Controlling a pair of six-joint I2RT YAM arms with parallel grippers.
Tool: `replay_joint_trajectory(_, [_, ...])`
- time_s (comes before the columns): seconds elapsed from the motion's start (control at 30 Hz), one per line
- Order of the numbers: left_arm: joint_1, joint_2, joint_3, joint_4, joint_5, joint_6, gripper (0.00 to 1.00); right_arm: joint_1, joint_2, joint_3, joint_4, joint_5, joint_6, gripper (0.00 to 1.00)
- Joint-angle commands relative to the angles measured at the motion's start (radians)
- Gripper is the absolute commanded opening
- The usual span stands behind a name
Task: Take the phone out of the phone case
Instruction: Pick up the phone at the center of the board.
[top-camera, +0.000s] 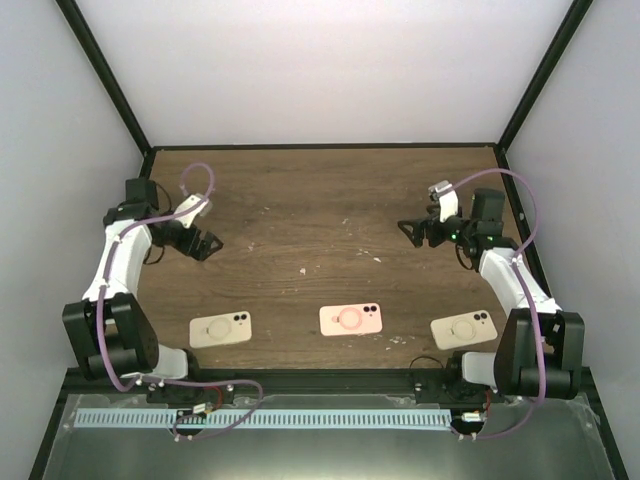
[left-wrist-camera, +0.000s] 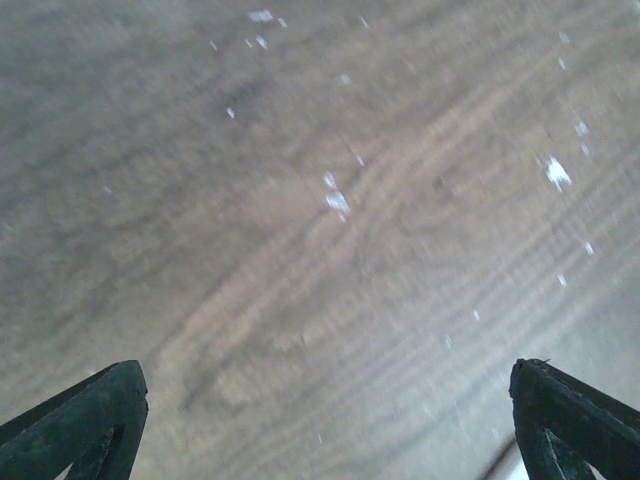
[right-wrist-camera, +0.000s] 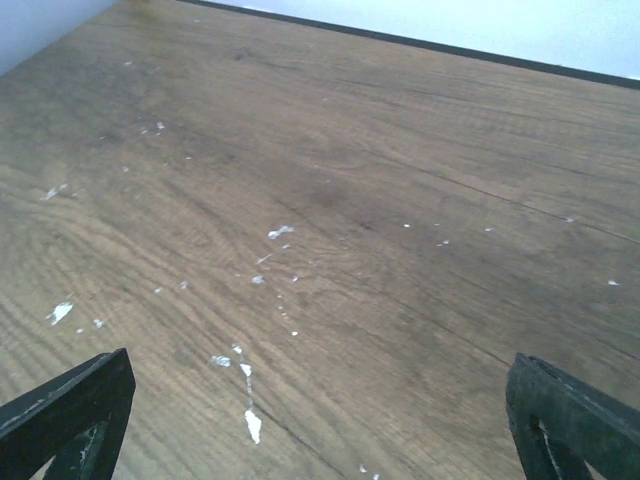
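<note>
find three cased phones lying backs-up in a row along the near edge of the wooden table (top-camera: 320, 190): the left cream-cased phone (top-camera: 220, 329), the pink-cased phone (top-camera: 351, 320) in the middle, and the right cream-cased phone (top-camera: 464, 328), all well apart. cannot tell from the task which one to strip.

note the left gripper (top-camera: 204, 243) hovering over bare wood further back, fingers spread wide, holding nothing. same for the right gripper (top-camera: 417, 232): spread wide and empty, with only scuffed boards in either wrist view. judged as the reach stage, with no contact made.

to do it well:
- pick one phone and commit. the pink one sits between both arms and looks the easiest to share.
- bring one gripper down to pin the case by a long edge, keeping off the camera cutout.
- use the other to peel a corner lip of the case back, then work along the side rather than yanking.
- expect a thin, slippery slab lying low on the wood, so approach shallow and close slowly.
- watch for sliding toward the near edge.
</note>
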Motion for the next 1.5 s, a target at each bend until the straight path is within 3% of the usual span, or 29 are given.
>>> replay_joint_trajectory(0.0, [0.061,-0.011,0.041,-0.312,0.055,0.316,1.0,-0.006,0.0,0.027,-0.054,-0.107,-0.069,1.0])
replay_joint_trajectory(0.17, [0.117,-0.033,-0.002,-0.506,-0.001,0.569,0.99,-0.006,0.007,0.028,-0.07,-0.143,-0.087,1.0])
replay_joint_trajectory(0.47, [0.111,-0.095,-0.174,-0.49,-0.149,0.726,0.99,-0.006,0.026,0.028,-0.086,-0.132,-0.111,1.0])
replay_joint_trajectory(0.87, [-0.097,-0.332,-0.486,-0.268,-0.322,0.793,0.99,-0.006,0.056,0.042,-0.121,-0.148,-0.134,1.0])
replay_joint_trajectory(1.47, [-0.264,-0.283,-0.603,-0.088,-0.395,0.725,1.0,-0.006,0.053,0.04,-0.127,-0.147,-0.128,1.0])
